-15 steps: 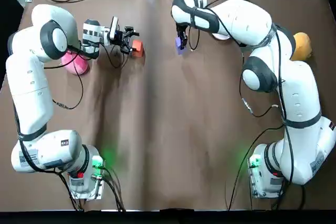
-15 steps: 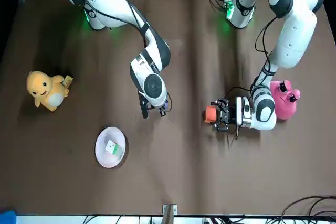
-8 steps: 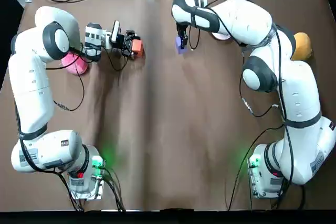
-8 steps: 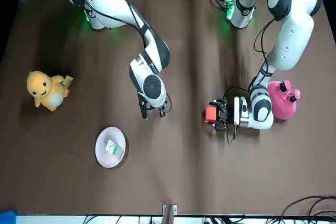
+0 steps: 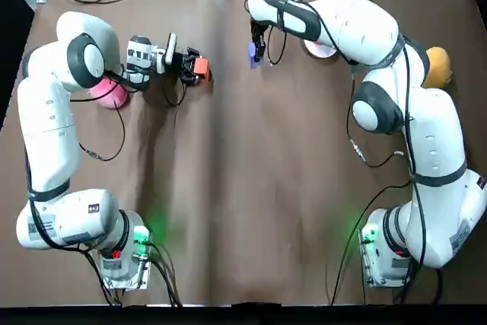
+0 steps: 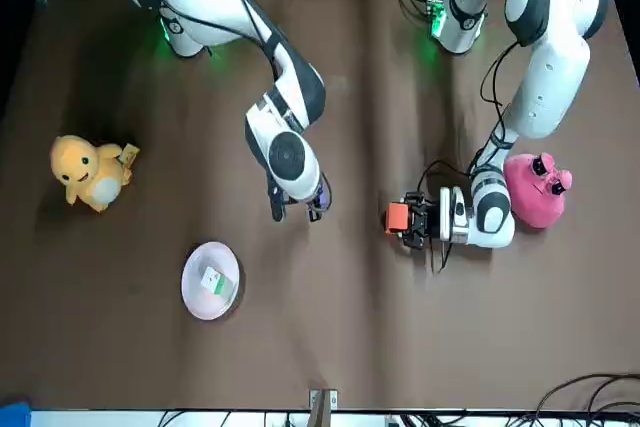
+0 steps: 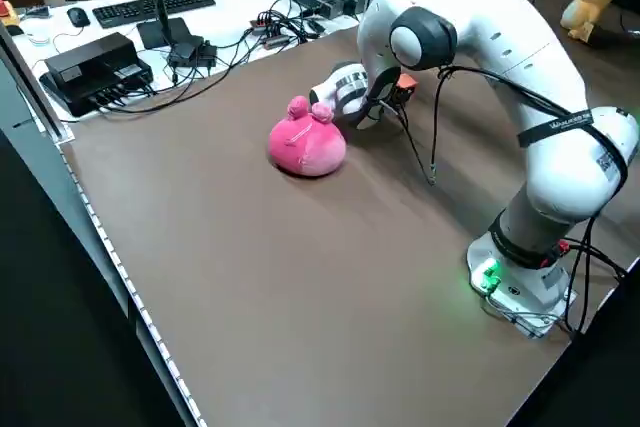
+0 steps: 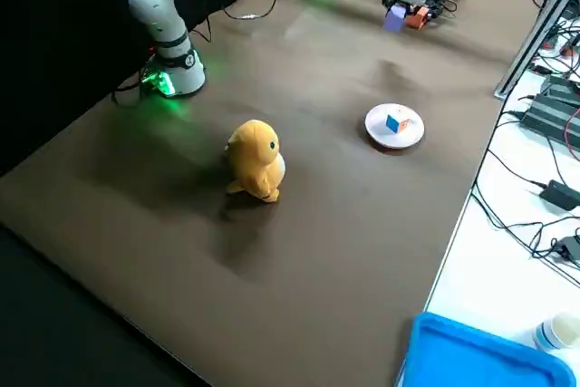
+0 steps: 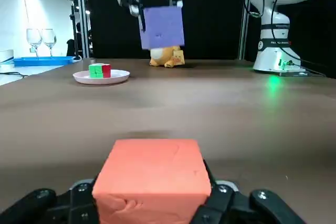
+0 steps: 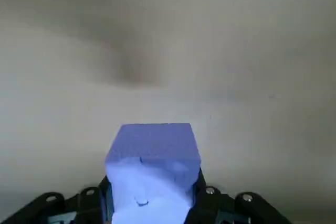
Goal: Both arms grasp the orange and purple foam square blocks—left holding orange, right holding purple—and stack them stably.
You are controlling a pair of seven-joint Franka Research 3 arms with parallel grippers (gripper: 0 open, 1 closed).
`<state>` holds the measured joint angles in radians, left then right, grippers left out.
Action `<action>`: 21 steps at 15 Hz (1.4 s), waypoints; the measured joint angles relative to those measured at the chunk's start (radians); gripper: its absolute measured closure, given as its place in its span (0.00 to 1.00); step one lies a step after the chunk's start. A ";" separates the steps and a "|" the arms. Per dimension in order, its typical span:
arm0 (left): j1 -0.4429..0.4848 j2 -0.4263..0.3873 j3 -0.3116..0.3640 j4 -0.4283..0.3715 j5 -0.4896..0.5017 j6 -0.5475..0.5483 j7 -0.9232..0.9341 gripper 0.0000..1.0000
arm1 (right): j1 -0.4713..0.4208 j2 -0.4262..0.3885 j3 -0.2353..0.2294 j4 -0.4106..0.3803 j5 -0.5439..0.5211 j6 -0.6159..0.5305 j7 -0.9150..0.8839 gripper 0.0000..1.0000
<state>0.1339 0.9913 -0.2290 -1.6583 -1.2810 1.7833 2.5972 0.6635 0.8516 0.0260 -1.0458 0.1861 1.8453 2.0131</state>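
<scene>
The orange foam block (image 5: 201, 67) is clamped between the fingers of my left gripper (image 5: 195, 67), which lies level and low over the table at the far left. The left wrist view shows this orange block (image 9: 152, 179) close up, with the purple block (image 9: 163, 26) hanging in the air beyond it. My right gripper (image 5: 256, 48) points down at the far middle and is shut on the purple block (image 5: 252, 51). From the front, the orange block (image 6: 397, 216) and the purple block (image 6: 319, 199) stand well apart. The purple block (image 10: 152, 163) fills the space between the right fingers.
A pink plush (image 5: 106, 90) lies just behind the left wrist. A yellow plush (image 5: 437, 65) sits at the far right. A white plate (image 6: 210, 280) with a small coloured cube stands near the far edge, right of the purple block.
My right gripper has lifted the purple block and shifted it a little toward the far edge and the left. My left gripper has edged the orange block slightly toward the middle.
</scene>
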 joint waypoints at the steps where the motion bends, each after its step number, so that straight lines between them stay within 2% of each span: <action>1: -0.001 0.000 0.000 0.001 0.000 0.000 0.000 0.35 | 0.003 -0.003 0.002 0.009 0.002 0.000 0.019 0.44; 5: -0.030 0.004 -0.001 0.011 -0.030 0.020 0.001 0.35 | 0.014 -0.007 0.007 0.017 0.004 0.000 0.048 0.44; 10: -0.188 0.014 -0.002 0.036 -0.158 0.042 0.001 0.35 | 0.009 -0.007 0.006 0.017 0.004 0.000 0.049 0.44; 13: -0.263 0.022 -0.001 0.040 -0.198 0.075 0.035 0.35 | 0.009 -0.007 0.006 0.017 0.005 0.000 0.049 0.44; 21: -0.277 0.034 -0.002 0.063 -0.235 0.129 0.055 0.35 | 0.012 -0.004 0.005 0.014 0.005 -0.001 0.087 0.44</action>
<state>-0.1434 1.0248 -0.2314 -1.5951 -1.5159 1.9125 2.6525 0.6756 0.8478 0.0307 -1.0316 0.1907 1.8447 2.1004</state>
